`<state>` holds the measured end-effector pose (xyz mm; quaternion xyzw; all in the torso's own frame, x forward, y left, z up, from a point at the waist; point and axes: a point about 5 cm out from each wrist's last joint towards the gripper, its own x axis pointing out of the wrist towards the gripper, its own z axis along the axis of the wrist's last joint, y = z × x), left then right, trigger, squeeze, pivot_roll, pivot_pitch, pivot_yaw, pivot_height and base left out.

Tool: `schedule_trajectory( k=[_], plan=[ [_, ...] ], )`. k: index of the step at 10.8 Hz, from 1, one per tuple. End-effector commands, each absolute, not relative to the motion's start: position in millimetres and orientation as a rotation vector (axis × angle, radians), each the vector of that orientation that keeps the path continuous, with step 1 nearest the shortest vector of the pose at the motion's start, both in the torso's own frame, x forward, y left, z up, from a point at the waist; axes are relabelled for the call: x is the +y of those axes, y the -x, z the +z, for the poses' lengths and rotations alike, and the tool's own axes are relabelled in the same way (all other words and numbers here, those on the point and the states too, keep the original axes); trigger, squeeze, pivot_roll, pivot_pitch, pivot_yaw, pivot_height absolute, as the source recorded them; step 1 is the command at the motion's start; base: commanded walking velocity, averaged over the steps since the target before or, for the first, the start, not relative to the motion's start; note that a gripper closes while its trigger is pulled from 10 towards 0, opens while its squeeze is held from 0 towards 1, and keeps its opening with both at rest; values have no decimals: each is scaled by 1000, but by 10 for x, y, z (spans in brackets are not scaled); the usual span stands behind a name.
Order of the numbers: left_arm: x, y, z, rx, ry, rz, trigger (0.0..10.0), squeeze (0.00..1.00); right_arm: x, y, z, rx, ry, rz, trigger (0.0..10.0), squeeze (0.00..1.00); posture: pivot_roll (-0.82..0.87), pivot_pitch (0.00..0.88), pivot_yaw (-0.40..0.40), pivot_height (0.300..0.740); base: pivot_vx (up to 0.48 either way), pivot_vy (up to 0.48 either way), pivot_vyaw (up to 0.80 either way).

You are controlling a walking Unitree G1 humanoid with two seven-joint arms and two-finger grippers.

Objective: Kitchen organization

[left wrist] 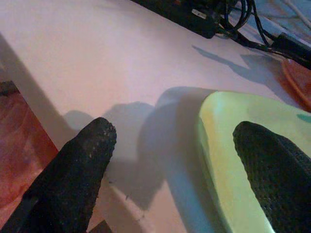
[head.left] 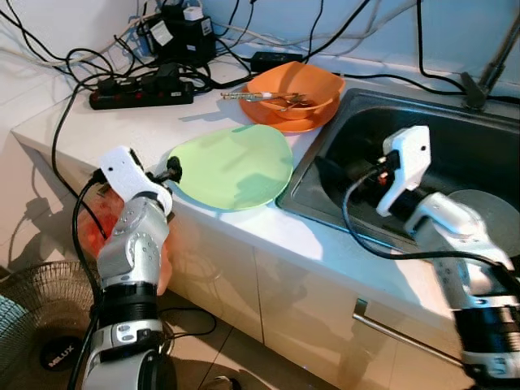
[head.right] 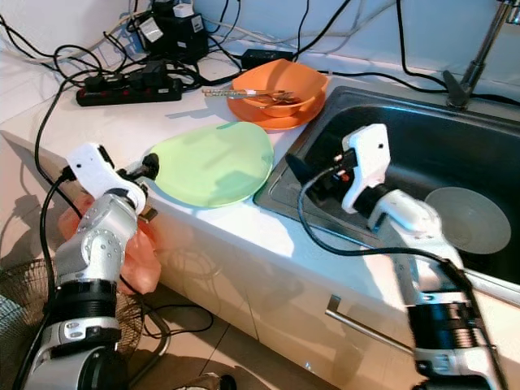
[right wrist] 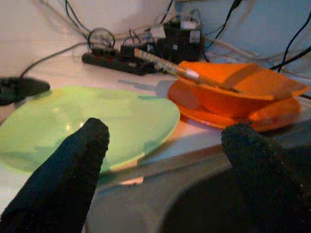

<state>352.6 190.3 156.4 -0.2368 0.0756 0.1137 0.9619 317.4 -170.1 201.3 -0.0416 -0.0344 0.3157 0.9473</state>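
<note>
A light green plate lies flat on the white counter, close to its front edge. My left gripper is open at the plate's left rim; in the left wrist view one finger hovers over the green plate and the other finger over bare counter. An orange bowl holding chopsticks and utensils sits on an orange plate behind it. My right gripper is open over the left wall of the sink, facing the green plate.
A pale round bowl rests in the sink, with the faucet behind. A black power strip and tangled cables crowd the counter's back. Beside the counter on the left hang an orange bag and a floor fan.
</note>
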Motion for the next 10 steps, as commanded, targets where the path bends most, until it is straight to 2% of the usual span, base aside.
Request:
schedule_trajectory(
  k=[1,4,8,9,10],
  plan=[
    [1861,-3534,1518,198,524,211,10000,0,-1683,-3145,2013,-58,120,660,10000,0,42,45,105,740,0,0,0],
    [1682,-3612,1549,255,606,66,10000,0,-1735,-3172,2058,-67,176,625,10000,0,36,43,102,740,0,0,0],
    [1474,-3680,1578,353,802,-58,10000,0,-1661,-3084,2232,-89,224,726,10000,0,29,41,105,740,0,0,0],
    [1439,-3680,1582,348,821,-89,0,0,-1644,-3042,2268,-89,231,766,10000,0,28,42,106,740,0,0,0],
    [1428,-3672,1574,348,870,-91,0,0,-1629,-2981,2283,-77,222,823,10000,0,27,43,105,740,0,0,0]
  ],
)
